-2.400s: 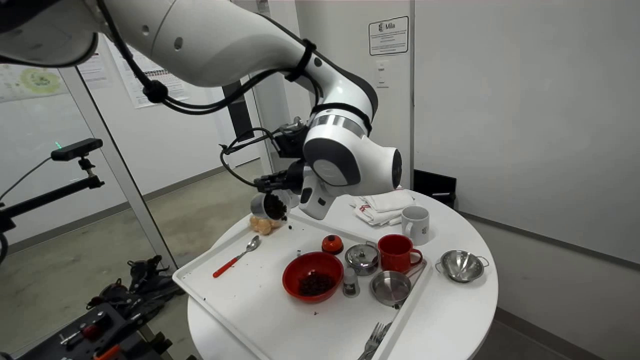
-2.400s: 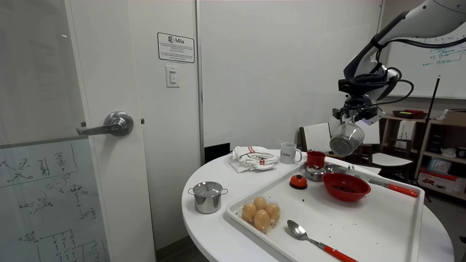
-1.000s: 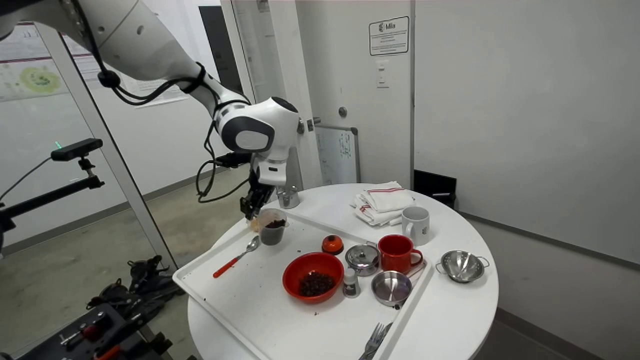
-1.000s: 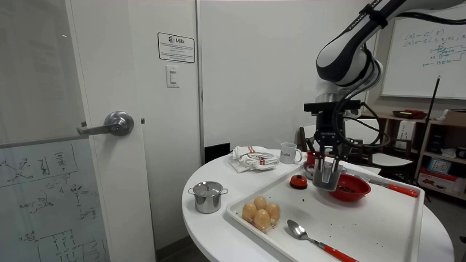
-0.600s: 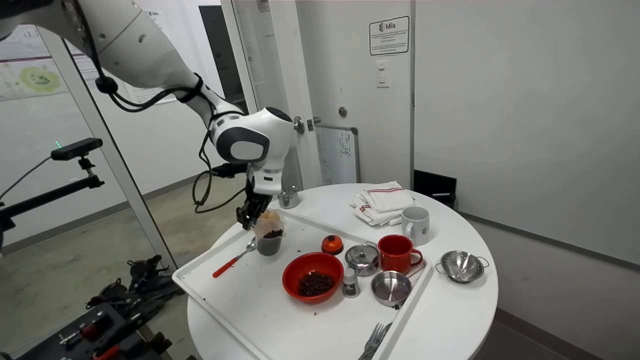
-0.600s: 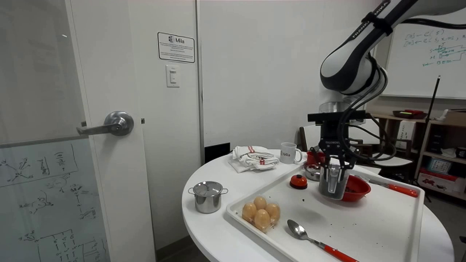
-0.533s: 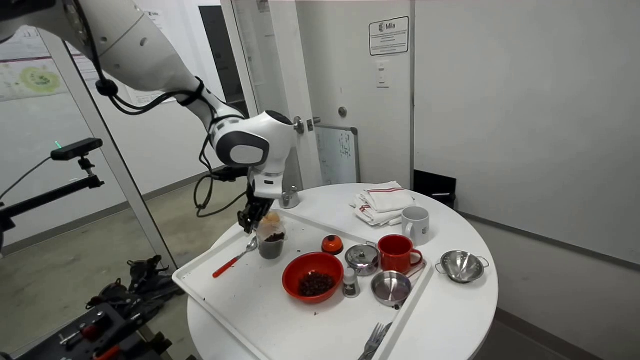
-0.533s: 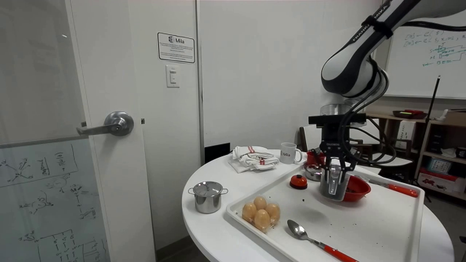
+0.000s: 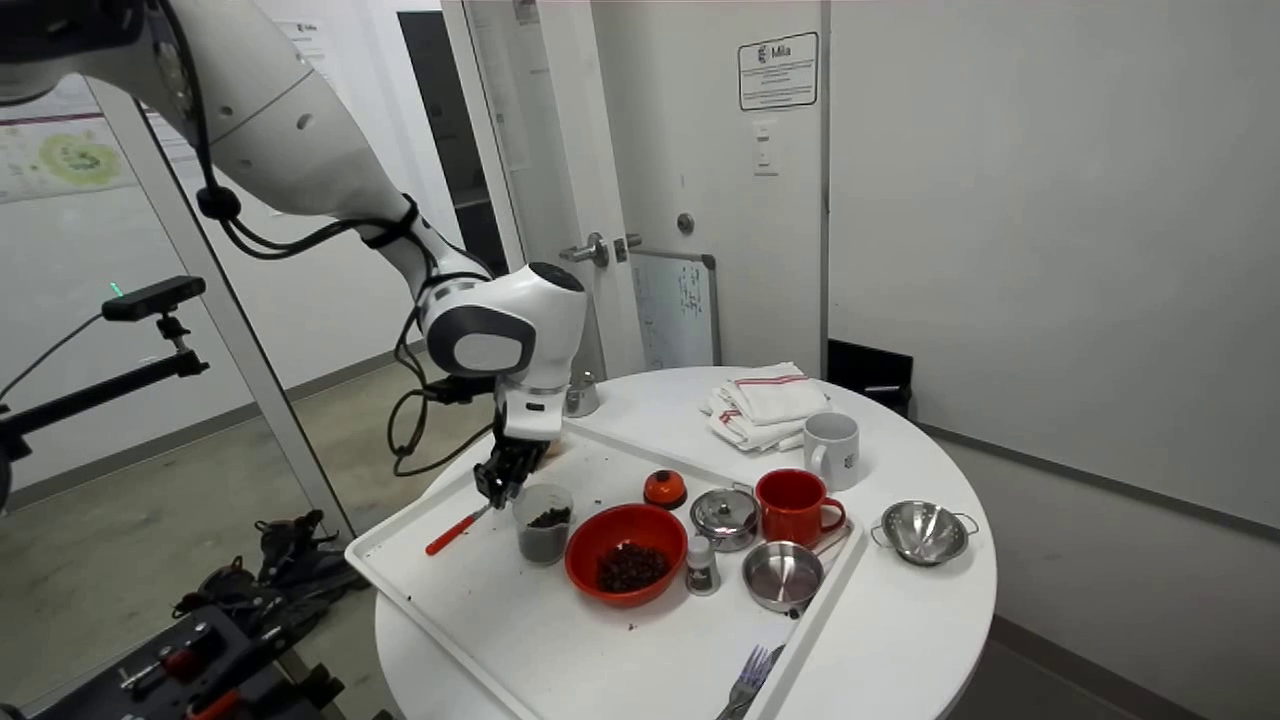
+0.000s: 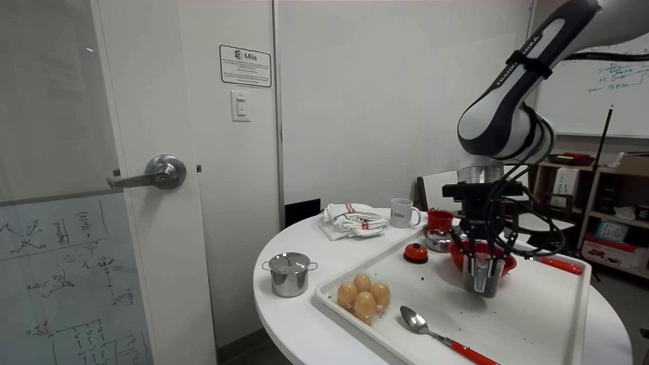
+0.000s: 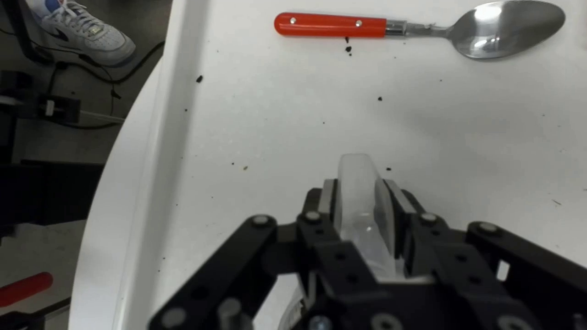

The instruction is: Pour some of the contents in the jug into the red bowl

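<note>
The jug (image 9: 542, 540) is see-through with a grey lower part and dark bits inside. It is upright beside the red bowl (image 9: 625, 525), low over the tray; I cannot tell whether it touches the tray. In an exterior view the jug (image 10: 480, 288) stands in front of the red bowl (image 10: 457, 257) and partly hides it. The bowl holds a heap of dark bits. My gripper (image 9: 507, 490) is shut on the jug's handle; in the wrist view the pale handle (image 11: 358, 183) sits between the fingers (image 11: 360, 201). The jug's body is mostly hidden there.
The white tray (image 9: 500, 650) also holds a spoon (image 10: 416, 322), eggs (image 10: 364, 299), an orange-topped thing (image 9: 664, 489), a shaker (image 9: 701, 570), a lidded pot (image 9: 724, 518), a steel pan (image 9: 782, 577), a red mug (image 9: 792, 508) and forks (image 9: 745, 685). Dark crumbs lie on the tray.
The jug was tilted on its side in the air, mouth open with dark bits; it is now upright. The arm has lowered it toward the tray, beside the red bowl. The grip is kept.
</note>
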Controlling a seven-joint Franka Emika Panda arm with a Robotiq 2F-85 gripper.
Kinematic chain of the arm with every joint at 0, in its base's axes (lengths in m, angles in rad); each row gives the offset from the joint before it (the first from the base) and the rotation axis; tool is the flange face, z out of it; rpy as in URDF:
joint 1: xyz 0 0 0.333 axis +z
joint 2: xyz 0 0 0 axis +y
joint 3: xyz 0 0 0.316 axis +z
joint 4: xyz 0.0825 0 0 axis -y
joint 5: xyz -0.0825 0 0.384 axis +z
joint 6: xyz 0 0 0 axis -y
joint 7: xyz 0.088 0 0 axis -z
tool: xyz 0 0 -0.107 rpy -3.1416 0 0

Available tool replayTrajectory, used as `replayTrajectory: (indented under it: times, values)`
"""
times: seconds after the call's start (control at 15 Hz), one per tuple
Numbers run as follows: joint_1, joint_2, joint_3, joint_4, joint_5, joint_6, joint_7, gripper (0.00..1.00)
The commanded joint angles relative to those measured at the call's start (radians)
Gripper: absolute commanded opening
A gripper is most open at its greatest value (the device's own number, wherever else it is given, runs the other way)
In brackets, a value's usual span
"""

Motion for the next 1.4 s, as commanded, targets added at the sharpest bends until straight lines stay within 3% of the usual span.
replayTrajectory:
  times: [0.0, 0.2, 0.27, 0.4, 0.73, 1.0, 1.33]
  values:
    - [-0.021, 0.002, 0.027, -0.012, -0.009, -0.016, 0.018, 0.10]
    - [-0.014, 0.018, 0.030, -0.019, -0.015, 0.004, 0.028, 0.09]
    - [-0.013, 0.022, 0.030, -0.022, -0.017, 0.006, 0.029, 0.52]
    - [-0.015, 0.024, 0.034, -0.027, -0.013, 0.009, 0.020, 0.59]
    - [-0.030, 0.005, 0.038, -0.033, -0.003, -0.006, 0.003, 0.96]
    - [-0.070, -0.084, 0.035, -0.052, 0.014, -0.039, -0.029, 1.00]
    - [-0.117, -0.193, 0.005, -0.018, -0.063, -0.220, -0.087, 1.00]
